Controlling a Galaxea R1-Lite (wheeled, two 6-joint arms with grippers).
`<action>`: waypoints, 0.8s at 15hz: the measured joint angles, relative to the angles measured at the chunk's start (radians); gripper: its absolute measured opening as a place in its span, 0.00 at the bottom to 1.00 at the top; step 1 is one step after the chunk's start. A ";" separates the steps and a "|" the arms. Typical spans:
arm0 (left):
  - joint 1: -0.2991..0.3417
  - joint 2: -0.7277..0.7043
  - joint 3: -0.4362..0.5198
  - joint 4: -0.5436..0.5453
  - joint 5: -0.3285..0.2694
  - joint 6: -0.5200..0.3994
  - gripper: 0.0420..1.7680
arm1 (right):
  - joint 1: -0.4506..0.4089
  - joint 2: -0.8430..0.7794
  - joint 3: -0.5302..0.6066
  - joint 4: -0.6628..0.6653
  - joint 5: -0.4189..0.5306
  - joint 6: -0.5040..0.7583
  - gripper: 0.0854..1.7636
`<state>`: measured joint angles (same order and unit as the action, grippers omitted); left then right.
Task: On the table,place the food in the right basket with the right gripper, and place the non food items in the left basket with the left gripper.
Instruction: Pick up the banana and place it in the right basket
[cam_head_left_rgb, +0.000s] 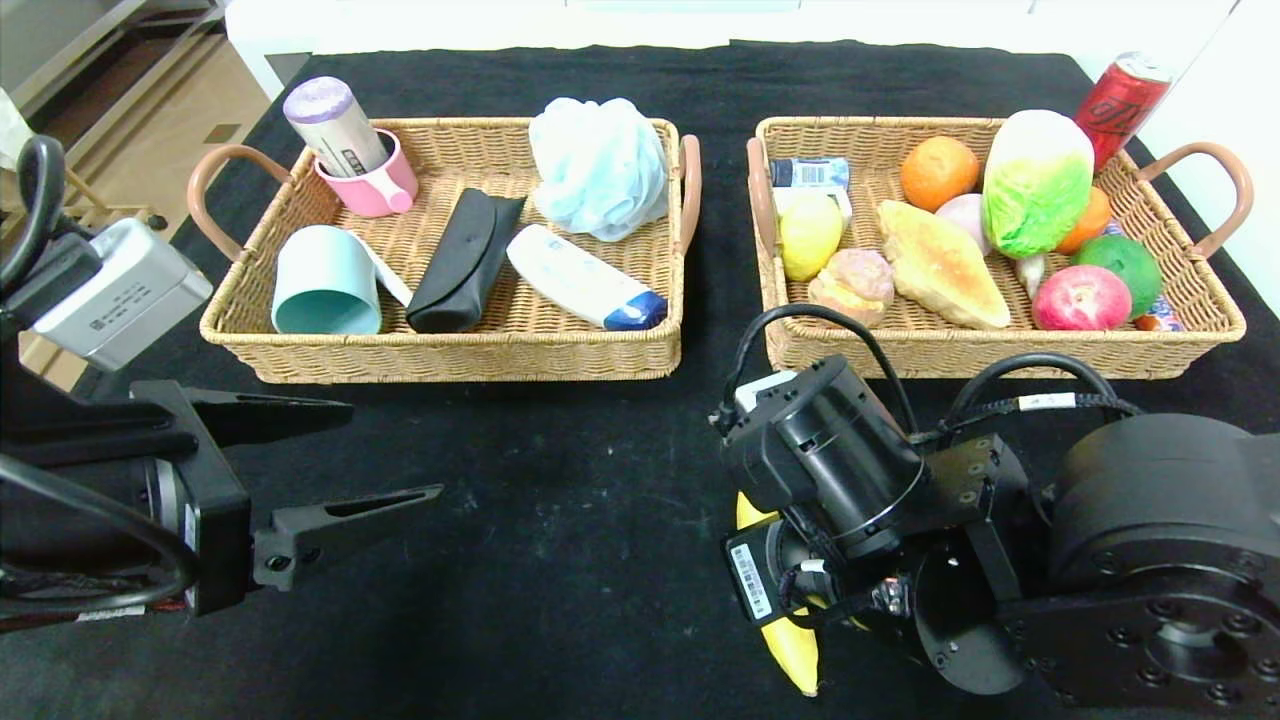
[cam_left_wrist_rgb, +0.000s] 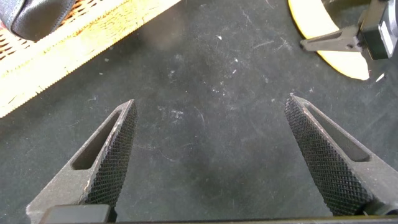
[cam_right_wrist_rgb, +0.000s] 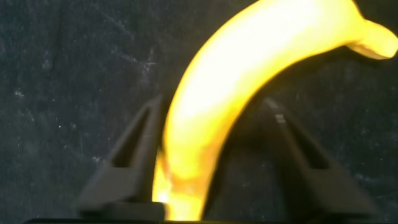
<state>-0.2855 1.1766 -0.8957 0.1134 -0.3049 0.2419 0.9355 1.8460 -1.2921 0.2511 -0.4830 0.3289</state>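
A yellow banana lies on the black table near the front, mostly hidden under my right wrist. In the right wrist view my right gripper straddles the banana: one finger touches it, while a gap shows at the other. My left gripper hovers open over bare cloth at the front left, empty. The left basket holds a teal mug on its side. In the right basket lie the orange and the cabbage.
The left basket also holds a pink mug with a canister in it, a black case, a blue bath puff and a white tube. Bread, an apple and other fruit fill the right basket. A red can stands in its back right corner.
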 joint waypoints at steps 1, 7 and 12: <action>0.000 0.001 0.000 0.000 0.000 0.000 0.97 | 0.000 0.000 0.000 0.000 0.001 0.000 0.52; 0.000 0.004 0.000 0.001 -0.001 -0.001 0.97 | -0.003 -0.003 0.001 0.004 0.004 0.000 0.33; 0.000 0.004 0.000 0.001 -0.003 -0.001 0.97 | -0.003 -0.009 0.002 0.003 0.014 0.000 0.33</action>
<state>-0.2855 1.1811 -0.8957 0.1145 -0.3079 0.2404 0.9323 1.8366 -1.2902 0.2545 -0.4694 0.3285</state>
